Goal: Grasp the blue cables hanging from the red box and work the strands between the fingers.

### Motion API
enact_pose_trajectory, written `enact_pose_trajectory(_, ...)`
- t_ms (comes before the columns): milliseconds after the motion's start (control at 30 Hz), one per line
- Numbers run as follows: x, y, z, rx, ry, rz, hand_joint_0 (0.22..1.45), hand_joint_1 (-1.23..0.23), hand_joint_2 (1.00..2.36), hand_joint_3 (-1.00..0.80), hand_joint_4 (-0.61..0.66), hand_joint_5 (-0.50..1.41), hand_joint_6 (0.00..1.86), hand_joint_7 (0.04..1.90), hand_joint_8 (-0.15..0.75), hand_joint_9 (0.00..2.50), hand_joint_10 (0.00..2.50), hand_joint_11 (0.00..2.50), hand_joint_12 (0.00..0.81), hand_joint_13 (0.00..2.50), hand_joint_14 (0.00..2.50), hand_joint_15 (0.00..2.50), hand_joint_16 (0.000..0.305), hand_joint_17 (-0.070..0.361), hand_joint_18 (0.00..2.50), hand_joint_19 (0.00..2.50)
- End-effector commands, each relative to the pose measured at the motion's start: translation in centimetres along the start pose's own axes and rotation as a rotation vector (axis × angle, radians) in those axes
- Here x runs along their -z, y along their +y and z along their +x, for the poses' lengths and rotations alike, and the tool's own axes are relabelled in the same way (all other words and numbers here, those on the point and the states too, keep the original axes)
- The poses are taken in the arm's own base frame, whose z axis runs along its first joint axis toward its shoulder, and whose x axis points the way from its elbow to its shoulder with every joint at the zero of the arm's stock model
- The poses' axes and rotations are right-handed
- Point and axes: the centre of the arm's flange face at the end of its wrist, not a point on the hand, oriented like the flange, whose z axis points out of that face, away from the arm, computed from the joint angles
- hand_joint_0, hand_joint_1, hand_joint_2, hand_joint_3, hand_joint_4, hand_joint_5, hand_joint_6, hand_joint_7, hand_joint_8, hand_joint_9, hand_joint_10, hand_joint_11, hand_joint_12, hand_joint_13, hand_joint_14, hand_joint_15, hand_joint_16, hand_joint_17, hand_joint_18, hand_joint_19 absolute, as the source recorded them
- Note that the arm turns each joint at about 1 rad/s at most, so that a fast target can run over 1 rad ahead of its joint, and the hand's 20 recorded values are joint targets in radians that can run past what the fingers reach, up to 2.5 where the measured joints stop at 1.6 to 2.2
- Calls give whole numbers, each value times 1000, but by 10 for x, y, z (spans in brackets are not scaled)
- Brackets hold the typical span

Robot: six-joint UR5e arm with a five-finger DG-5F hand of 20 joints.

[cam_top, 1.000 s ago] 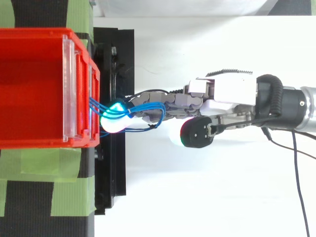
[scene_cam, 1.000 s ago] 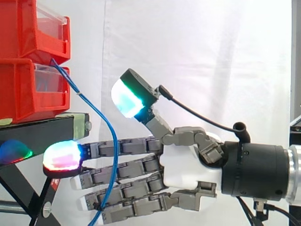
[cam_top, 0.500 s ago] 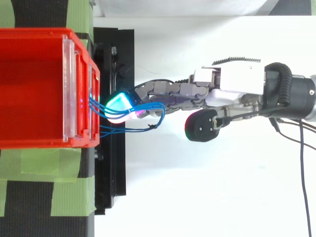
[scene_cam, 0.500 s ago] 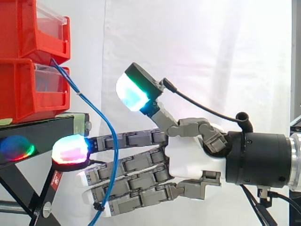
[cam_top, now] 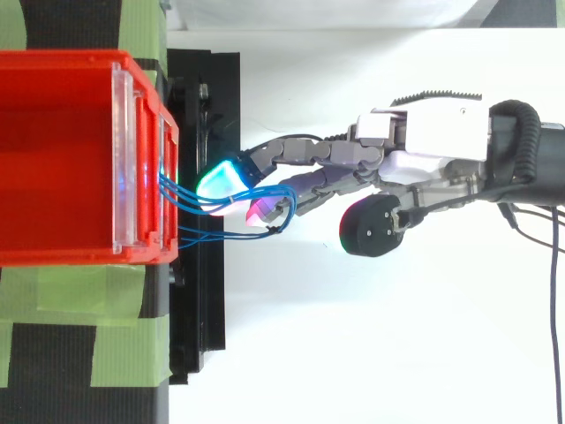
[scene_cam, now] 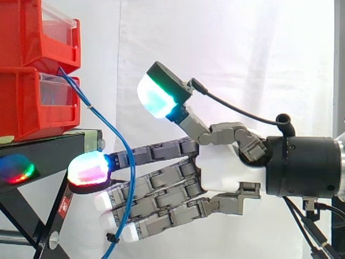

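Several thin blue cables (scene_cam: 102, 121) hang from the front of the lower red box (scene_cam: 27, 102) and drop past the black stand (scene_cam: 48, 148). My hand (scene_cam: 223, 172) reaches in from the right, open, with straight, spread fingers pointing left and tilted slightly down. The strands run down across the fingers, just behind the glowing pink fingertip (scene_cam: 89, 168). The thumb stands raised above them, well apart, its pad glowing cyan-green. From above, the blue cables (cam_top: 265, 190) loop out from the red box (cam_top: 53, 159) around the fingertips.
A second red bin (scene_cam: 38, 32) is stacked on the lower one. Green tape (cam_top: 79, 291) covers the surface beside the box. A white curtain (scene_cam: 242, 54) hangs behind, with open room to the right of the stand.
My hand has drawn back to the right and risen a little, its fingers tilting down and spreading. The fingertips are still at the stand's edge and the cable loop has stayed much as it was.
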Motion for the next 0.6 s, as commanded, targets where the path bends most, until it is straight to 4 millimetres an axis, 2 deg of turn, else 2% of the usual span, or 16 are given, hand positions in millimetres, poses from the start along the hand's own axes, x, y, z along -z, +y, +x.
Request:
enact_pose_trajectory(0,0,0,0,2,1,3,662,-411,1000,-1000,180,-331,4,657,368,470,11,472,397,361,9,357,68,152,374,339)
enact_pose_trajectory(367,-1,1,5,7,5,-11,667,-414,1000,-1000,183,-324,4,659,368,487,10,471,400,391,10,375,67,150,417,356)
enact_pose_trajectory(567,-8,8,8,25,-1,-81,670,-416,1000,-1000,182,-324,4,657,367,486,8,469,398,394,10,371,66,150,424,366)
